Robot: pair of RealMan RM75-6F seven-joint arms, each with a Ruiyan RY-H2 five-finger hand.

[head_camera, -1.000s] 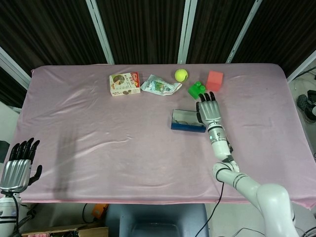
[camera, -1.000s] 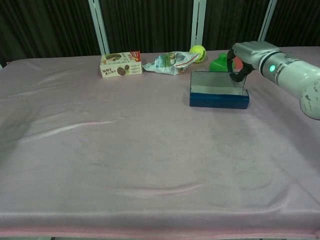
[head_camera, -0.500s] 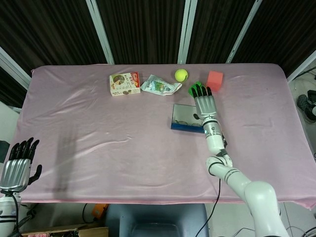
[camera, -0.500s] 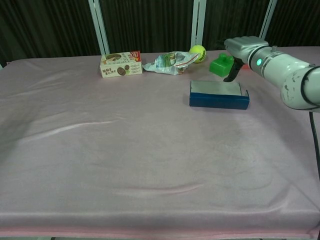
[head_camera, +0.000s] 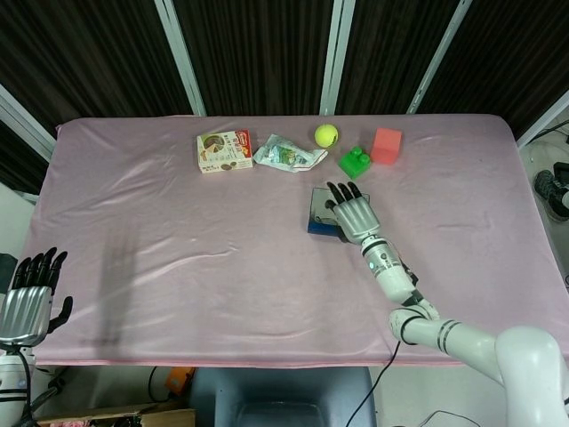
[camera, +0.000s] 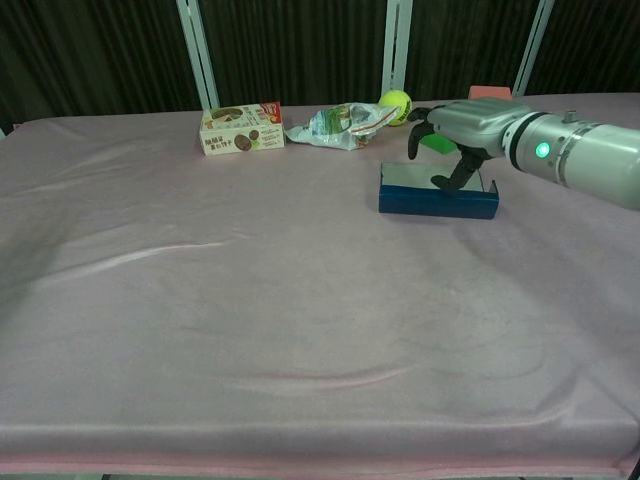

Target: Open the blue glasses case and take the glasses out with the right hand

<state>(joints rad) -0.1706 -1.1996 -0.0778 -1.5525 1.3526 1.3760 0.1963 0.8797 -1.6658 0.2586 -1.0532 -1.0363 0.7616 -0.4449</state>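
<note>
Nearest you, the front edge of the tabletop (camera: 300,440) runs the full width of the chest view, and the pink cloth from there back to the middle lies bare apart from a few soft wrinkles, so you have wide room on that side. Your left hand (head_camera: 28,298) hangs off the near left corner, higher than the tabletop, fingers apart and holding nothing.

Further in, right of centre, sits the blue glasses case (camera: 437,201). Your right hand (camera: 462,134) is over it, palm down, fingers spread and curved downward; the thumb reaches into the open top of the case. Whether the fingers touch the glasses inside you cannot tell from either view.

Beyond the case, near the far edge, stand the green block (head_camera: 354,161) and the red block (head_camera: 386,145), both just behind your hand, with the tennis ball (head_camera: 325,135) to their left. Left again lie the crumpled snack bag (head_camera: 288,154) and the small printed box (head_camera: 224,150). The far left of the cloth is open.

Half a second ago your right hand reached past the case toward the green block; it has come back and now covers the case. A second ago the lid stood upright; it now lies back.
</note>
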